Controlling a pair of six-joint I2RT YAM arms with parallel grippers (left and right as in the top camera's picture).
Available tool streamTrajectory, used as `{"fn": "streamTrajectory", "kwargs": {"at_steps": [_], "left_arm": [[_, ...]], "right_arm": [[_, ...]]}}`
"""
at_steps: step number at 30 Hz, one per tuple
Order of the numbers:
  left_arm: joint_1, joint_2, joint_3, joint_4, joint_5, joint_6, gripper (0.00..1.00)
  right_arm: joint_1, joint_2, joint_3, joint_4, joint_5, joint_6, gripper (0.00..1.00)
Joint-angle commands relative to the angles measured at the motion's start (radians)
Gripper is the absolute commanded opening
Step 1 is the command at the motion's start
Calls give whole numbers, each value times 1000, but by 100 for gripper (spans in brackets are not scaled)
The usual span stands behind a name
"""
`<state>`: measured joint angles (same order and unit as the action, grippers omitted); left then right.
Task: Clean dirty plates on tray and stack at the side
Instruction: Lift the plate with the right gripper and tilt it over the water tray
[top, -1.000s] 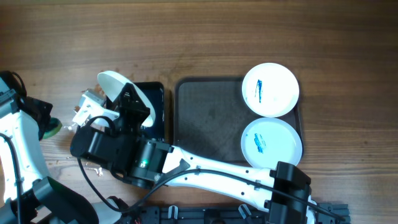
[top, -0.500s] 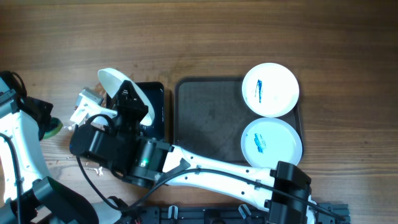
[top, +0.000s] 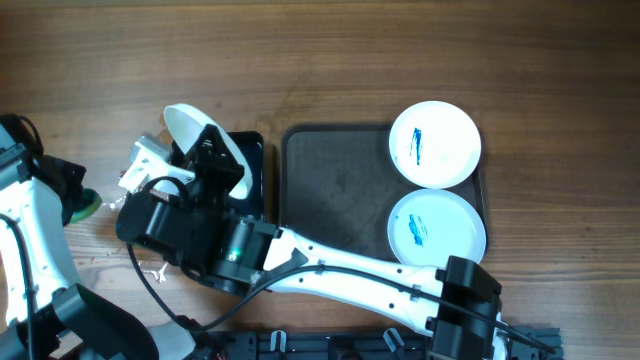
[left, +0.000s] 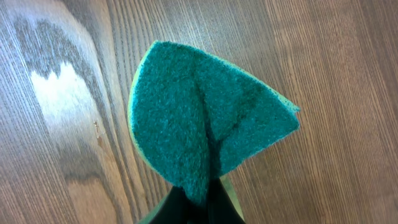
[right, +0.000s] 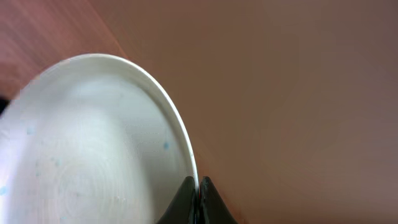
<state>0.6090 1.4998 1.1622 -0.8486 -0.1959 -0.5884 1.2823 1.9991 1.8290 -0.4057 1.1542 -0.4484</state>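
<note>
One plate (top: 186, 130), pinched at its rim by the right gripper (right: 198, 185), stands tilted to the right of the left gripper (left: 198, 202), clamped on the sponge (left: 199, 124).

Two plates (top: 434, 144) (top: 436, 229) are showing white with blue smears at centre, lying on the dark grey-brown, dot-textured tray (top: 335, 190). The third plate (right: 93, 143) is showing white with faint blue specks, over a glossy black tray (top: 252, 160). The sponge (left: 205, 124) is showing deep green with a yellow edge against the brown wood-grain table (top: 300, 60).
</note>
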Motion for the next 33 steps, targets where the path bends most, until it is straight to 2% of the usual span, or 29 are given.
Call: {"fn": "streamTrajectory", "kwargs": {"at_steps": [1,2,5,8,9,12,14,17,21,24,28,30,33], "left_arm": [[5,2,18,0,5,5,4],[5,2,18,0,5,5,4],[5,2,18,0,5,5,4],[5,2,18,0,5,5,4],[5,2,18,0,5,5,4],[5,2,18,0,5,5,4],[5,2,18,0,5,5,4],[5,2,18,0,5,5,4],[5,2,18,0,5,5,4],[5,2,18,0,5,5,4],[5,2,18,0,5,5,4],[5,2,18,0,5,5,4],[5,2,18,0,5,5,4]], "right_arm": [[-7,7,14,-29,-17,132,5],[-21,7,14,-58,-45,216,5],[-82,7,14,-220,-299,447,5],[-137,6,14,-298,-497,572,4],[-155,6,14,-316,-484,601,5],[-177,6,14,-321,-253,566,5],[-175,6,14,-300,-189,474,5],[-167,6,14,-278,-121,447,5],[-120,6,14,-243,-219,379,5],[-102,7,14,-240,-198,466,5],[-145,6,14,-313,-429,529,5],[-179,6,14,-354,-426,599,5],[-230,6,14,-394,-521,695,4]]}}
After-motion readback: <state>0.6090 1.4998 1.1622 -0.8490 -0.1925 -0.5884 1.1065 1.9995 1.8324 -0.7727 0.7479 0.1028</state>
